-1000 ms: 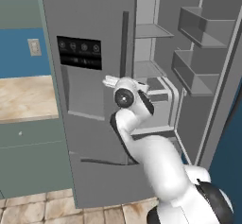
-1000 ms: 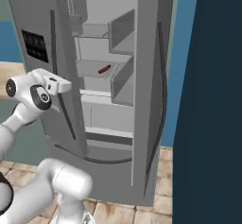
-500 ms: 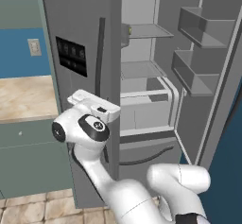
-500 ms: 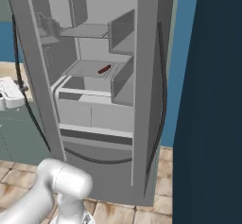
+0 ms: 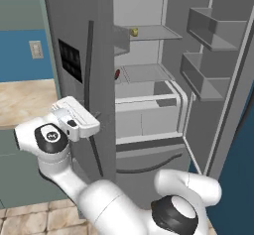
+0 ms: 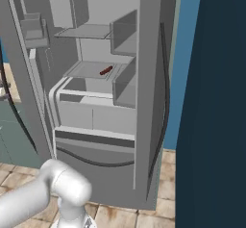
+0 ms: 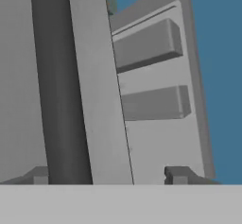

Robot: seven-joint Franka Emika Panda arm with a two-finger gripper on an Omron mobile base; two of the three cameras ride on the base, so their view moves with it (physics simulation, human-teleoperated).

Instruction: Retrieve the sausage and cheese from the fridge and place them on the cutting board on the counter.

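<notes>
**Q:** Kitchen first — what stands where?

**A:** Blue walls, tiled floor. Biggest is the grey fridge, both doors swung open, shelves and door bins grey. Left of it runs the beige counter.

**Q:** And the robot?

**A:** Its white arm bends up in front of the left door. The gripper sits at that door's dark bar handle, jaws apart, the handle between the fingertips, against the left one, which is pulling the door open.

**Q:** The food?

**A:** The sausage lies on the middle shelf. The cheese, a small yellow lump, sits on the shelf above.
</notes>
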